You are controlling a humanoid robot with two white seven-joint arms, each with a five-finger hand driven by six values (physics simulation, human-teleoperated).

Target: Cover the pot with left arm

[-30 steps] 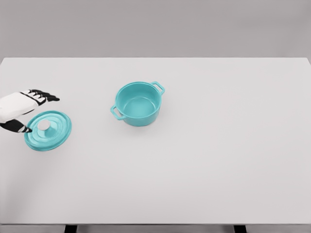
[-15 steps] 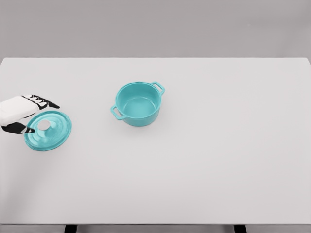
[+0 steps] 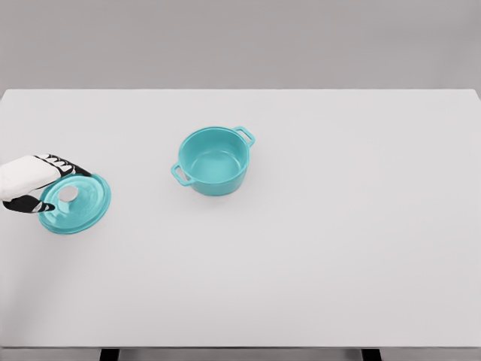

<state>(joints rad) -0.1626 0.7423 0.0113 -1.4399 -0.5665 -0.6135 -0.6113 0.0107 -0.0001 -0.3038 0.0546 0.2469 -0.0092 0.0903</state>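
1. Lid [image 3: 75,203] lay at the worktop's [image 3: 301,263] left edge, its pale knob [image 3: 68,193] facing up.
2. Left hand [image 3: 34,183] touched the lid's left rim, fingers [image 3: 64,163] and thumb loosely bracketing the knob; no firm grip was evident.
3. Pot [image 3: 214,159] stood open, well to the right and slightly farther back.

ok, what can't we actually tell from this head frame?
- Head view: whether the left hand grips the lid; contact at the knob is too small and partly hidden by the fingers.
- Left arm: cut off by the picture's left edge.
- Right arm: out of frame.
- Pot far outer wall: hidden by the pot itself.
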